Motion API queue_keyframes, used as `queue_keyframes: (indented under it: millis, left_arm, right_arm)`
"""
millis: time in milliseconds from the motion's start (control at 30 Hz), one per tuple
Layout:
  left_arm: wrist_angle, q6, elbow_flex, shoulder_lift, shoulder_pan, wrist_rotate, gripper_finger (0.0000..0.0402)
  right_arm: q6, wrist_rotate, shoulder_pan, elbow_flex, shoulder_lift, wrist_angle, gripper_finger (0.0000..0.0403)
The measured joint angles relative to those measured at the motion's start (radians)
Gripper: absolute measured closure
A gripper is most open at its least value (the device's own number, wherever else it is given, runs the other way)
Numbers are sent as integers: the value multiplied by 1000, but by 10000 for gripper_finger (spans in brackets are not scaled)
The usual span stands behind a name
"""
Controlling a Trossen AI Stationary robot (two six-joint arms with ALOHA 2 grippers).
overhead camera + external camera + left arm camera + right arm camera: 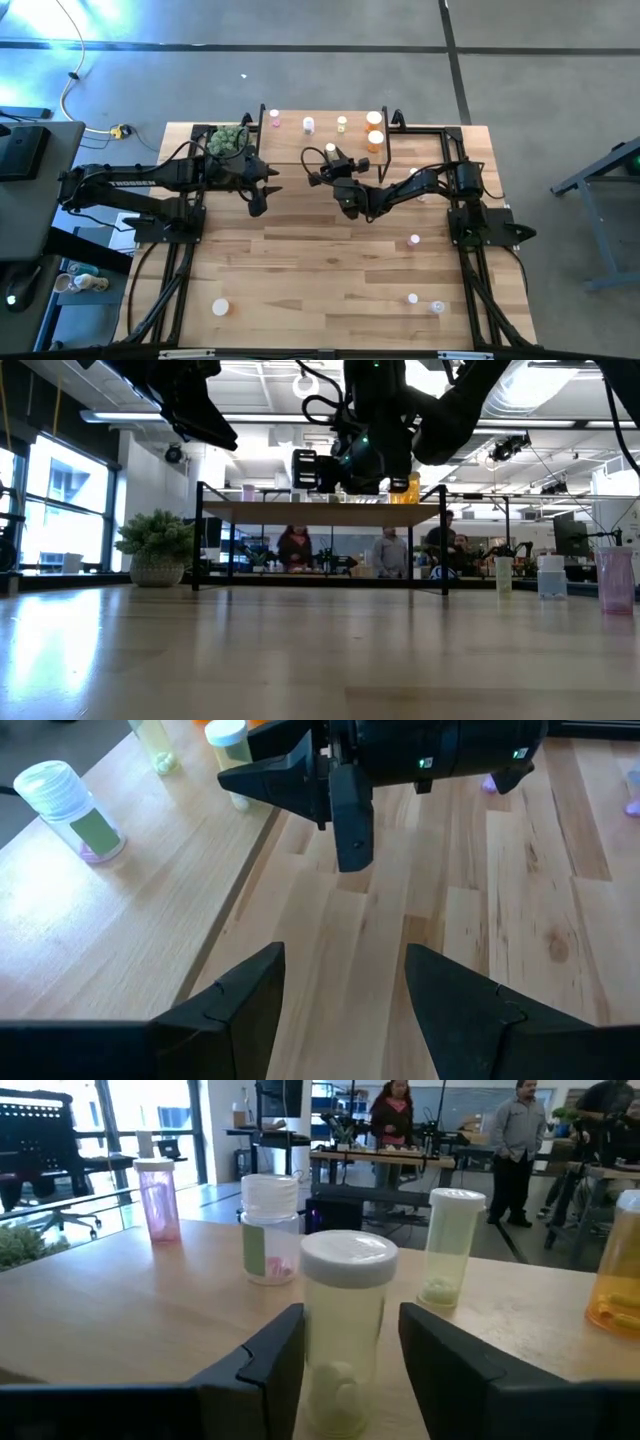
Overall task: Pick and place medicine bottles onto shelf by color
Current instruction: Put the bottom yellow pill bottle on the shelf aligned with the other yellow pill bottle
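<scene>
Right gripper (350, 1320) is over the shelf (290, 140), with a yellow-green bottle (348, 1260) standing upright between its jaws, base on the shelf top and white cap up. The jaws stand apart on either side, and a sliver of gap shows on one side, so we read it as let go, not clamped. The bottle's long axis is vertical and it sits dead centre ahead of the wrist, so our call for the exit is to back straight out along the fingers or lift clear. Any sideways drift would tip it. Beyond it on the shelf are a pink bottle (160, 1200), a whitish bottle (270, 1230), a second yellow-green one (452, 1245) just beside and behind, and two orange bottles (615, 1280) at the end. The colour slot looks right to us. Left gripper (258, 200) hovers over the table near the shelf's left end, jaws spread and holding nothing. Still on the table are five loose bottles (414, 240) on the right side, nearer the right arm and well apart from the shelf. One lone bottle (220, 307) sits at the front left, nearer the left arm.
</scene>
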Motion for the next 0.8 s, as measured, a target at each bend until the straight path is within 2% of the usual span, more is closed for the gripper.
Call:
queue_keyframes:
  millis: [267, 600, 800]
  left_arm:
    - [0, 0, 0, 0, 0, 0, 202]
    - [-7, 0, 0, 0, 0, 0, 202]
    - [-10, 0, 0, 0, 0, 0, 202]
  right_arm:
    - [-11, -4, 0, 9, 0, 0, 233]
    - [-27, -7, 0, 27, -1, 0, 182]
    - [-31, 2, 0, 27, -1, 7, 178]
